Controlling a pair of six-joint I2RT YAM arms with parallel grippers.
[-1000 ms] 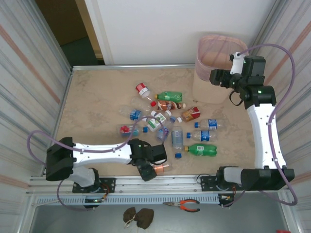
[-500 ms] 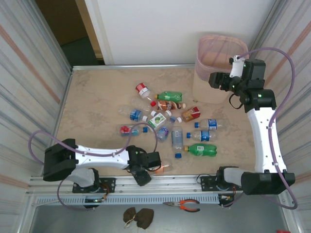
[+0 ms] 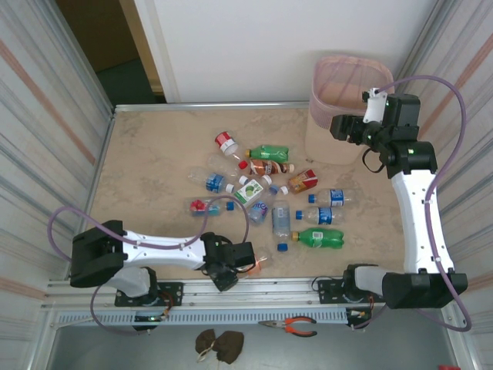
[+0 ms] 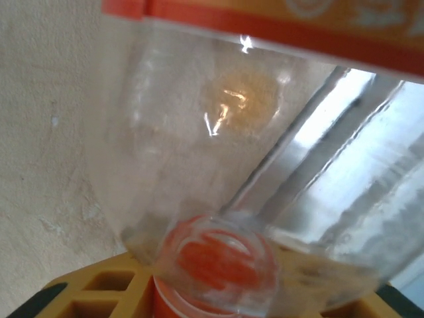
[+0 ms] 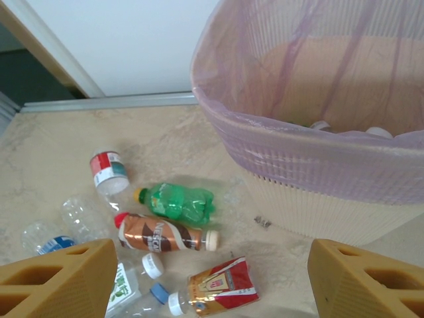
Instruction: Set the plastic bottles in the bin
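One clear orange-labelled bottle is clenched in the left gripper, low in the overhead view and just left of centre, close to the bottom edge of the tabletop. From the left wrist we see its transparent body pressed close to the lens. Its rounded orange-red end is lodged against the yellow fingers.

The right gripper hangs released in the upper right of the overhead view, jaws spread and holding nothing, just in front of the bin. It does not touch the wall. The bin stands in the upper right corner of the tabletop, lined with a thin purple bag.

The other plastic bottles lie scattered across the middle of the tabletop, left of and below the bin. A red-labelled bottle sits at the cluster's upper left, with a green bottle beside it and a brown bottle just below. Two blue-labelled bottles lie toward the right, and a second green one at the lower right. A few of them have blue caps.
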